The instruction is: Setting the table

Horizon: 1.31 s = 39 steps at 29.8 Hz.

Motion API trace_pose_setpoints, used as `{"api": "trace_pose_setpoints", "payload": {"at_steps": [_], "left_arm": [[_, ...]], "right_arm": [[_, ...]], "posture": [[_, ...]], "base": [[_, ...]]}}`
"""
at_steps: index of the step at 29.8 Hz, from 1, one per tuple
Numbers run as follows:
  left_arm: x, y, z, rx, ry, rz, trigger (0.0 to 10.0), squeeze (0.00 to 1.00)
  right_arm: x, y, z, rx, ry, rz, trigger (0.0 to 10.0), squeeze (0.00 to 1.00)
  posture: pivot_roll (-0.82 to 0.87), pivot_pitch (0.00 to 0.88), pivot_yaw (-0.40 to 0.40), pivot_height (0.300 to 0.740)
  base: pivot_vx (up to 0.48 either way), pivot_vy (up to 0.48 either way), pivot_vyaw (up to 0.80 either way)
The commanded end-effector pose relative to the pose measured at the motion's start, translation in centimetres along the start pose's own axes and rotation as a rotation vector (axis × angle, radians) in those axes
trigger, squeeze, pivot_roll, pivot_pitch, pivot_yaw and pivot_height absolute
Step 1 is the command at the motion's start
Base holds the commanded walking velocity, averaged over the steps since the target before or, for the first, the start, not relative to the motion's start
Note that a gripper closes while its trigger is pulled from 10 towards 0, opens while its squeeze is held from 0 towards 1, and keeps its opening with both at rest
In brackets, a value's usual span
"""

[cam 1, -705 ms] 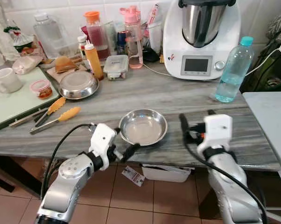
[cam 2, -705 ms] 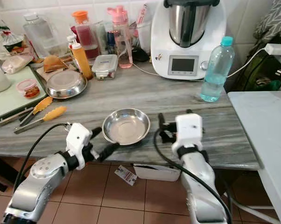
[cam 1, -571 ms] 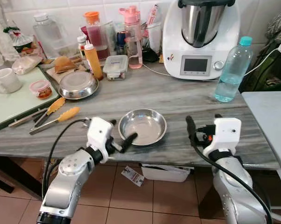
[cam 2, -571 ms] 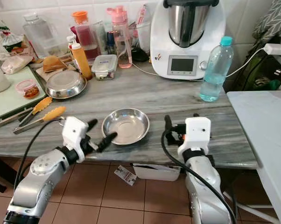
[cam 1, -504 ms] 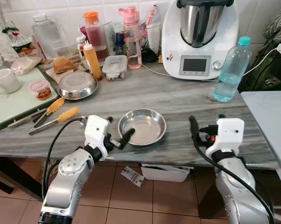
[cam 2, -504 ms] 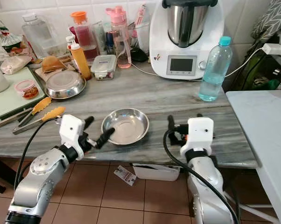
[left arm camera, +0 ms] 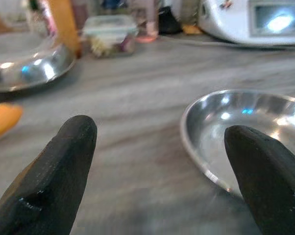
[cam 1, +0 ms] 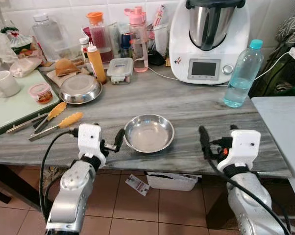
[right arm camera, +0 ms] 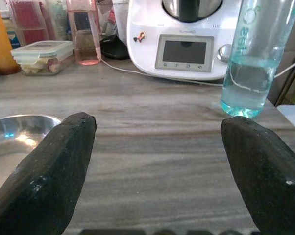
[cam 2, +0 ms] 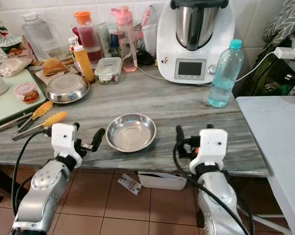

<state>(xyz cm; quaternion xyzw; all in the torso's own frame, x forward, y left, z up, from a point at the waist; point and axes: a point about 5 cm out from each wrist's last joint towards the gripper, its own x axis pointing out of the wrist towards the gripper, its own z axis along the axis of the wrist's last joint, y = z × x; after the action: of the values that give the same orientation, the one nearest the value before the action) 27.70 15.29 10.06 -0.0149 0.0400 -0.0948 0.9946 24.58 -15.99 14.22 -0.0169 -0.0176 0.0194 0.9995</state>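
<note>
Hovering at the near edge of the grey marble-patterned countertop [cam 1: 186,105], the left gripper [cam 1: 97,137] has its two black fingers spread apart with nothing between them, and the shallow round stainless-steel bowl [cam 1: 149,133] lies just beside it on its inner side, toward the robot's right; in the left wrist view the bowl's rim [left arm camera: 245,142] sits behind the right-hand fingertip rather than centred in the gap, so the jaws seem offset from the bowl and would need to shift inward to straddle its rim. The right gripper [cam 1: 217,136] is also released and empty, its fingers wide, standing on the other side of the bowl but farther from it, so the left arm looks the nearer one for a grasp. The bowl is round, with no long axis to align with, and rests flat near the front edge. Farther back lie orange-tipped metal tongs [cam 1: 54,120], a second steel dish [cam 1: 81,88], a clear blue-capped water bottle [cam 1: 241,73] and a white kitchen machine [cam 1: 208,41] against the tiled wall.
</note>
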Motion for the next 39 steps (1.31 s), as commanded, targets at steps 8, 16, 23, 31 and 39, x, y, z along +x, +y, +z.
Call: {"api": "trace_pose_setpoints", "payload": {"at_steps": [8, 16, 23, 31, 39], "left_arm": [[-2.3, 2.8, -0.9, 0.037, 0.008, 0.148, 10.0, 0.00], [-2.6, 2.8, -1.3, 0.040, 0.023, 0.141, 10.0, 0.00], [-2.3, 2.6, -1.0, 0.069, 0.017, 0.114, 10.0, 0.00], [-2.0, 2.4, -1.0, 0.091, 0.037, 0.095, 10.0, 0.00], [-1.5, 2.4, -0.7, 0.107, 0.039, 0.086, 10.0, 0.00]], "right_arm": [[-0.1, -0.7, 0.3, -0.014, -0.015, -0.011, 10.0, 0.00], [0.3, -0.4, 0.2, -0.002, 0.002, 0.004, 10.0, 0.00], [0.4, -0.3, 0.2, 0.003, -0.002, 0.008, 10.0, 0.00], [0.2, 0.0, -0.2, 0.012, 0.011, 0.000, 10.0, 0.00], [0.5, -0.2, -0.2, 0.014, 0.006, -0.013, 10.0, 0.00]], "posture": [[-0.05, 0.000, 0.047, 0.740], [-0.05, 0.000, 0.037, 0.740], [-0.05, 0.000, 0.042, 0.740], [-0.05, 0.000, 0.058, 0.740], [-0.05, 0.000, 0.073, 0.740]], "base": [[0.000, 0.000, 0.00], [0.000, 0.000, -0.34], [0.000, 0.000, -0.32], [0.000, 0.000, 0.00], [-0.193, 0.000, 0.00]]}}
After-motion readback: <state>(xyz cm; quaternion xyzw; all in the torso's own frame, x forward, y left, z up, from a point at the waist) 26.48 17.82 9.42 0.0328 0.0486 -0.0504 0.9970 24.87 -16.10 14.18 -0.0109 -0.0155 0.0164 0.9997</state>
